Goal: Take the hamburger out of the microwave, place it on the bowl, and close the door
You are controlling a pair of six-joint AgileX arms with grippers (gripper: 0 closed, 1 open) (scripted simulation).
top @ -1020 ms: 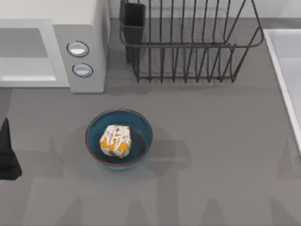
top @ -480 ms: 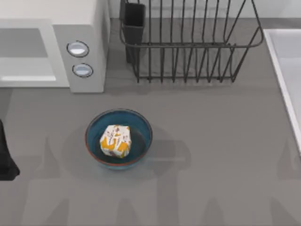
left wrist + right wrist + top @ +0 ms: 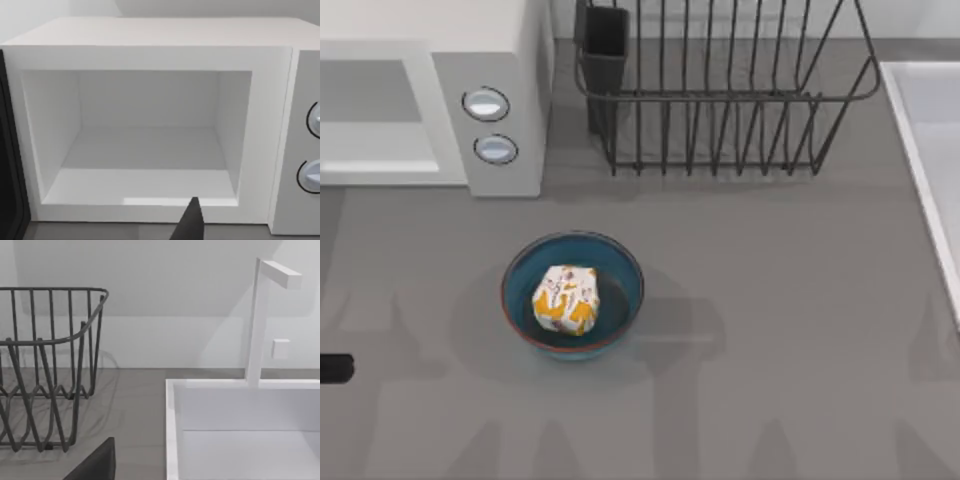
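Left hand (image 3: 332,368) has withdrawn left (hamburger (image 3: 565,299) well apart, in bowl (image 3: 620,262)).

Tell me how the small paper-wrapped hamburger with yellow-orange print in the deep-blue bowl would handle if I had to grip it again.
The hamburger would probably be soft: its creased paper wrap suggests it squashes under firm fingers. It looks light for its size. Its rounded shape could shift, but the bowl walls around it should stop it rolling away.

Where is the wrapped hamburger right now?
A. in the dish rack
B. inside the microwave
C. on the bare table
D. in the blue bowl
D: the hamburger sits inside the blue bowl in front of the microwave, whose cavity is bare in the left wrist view.
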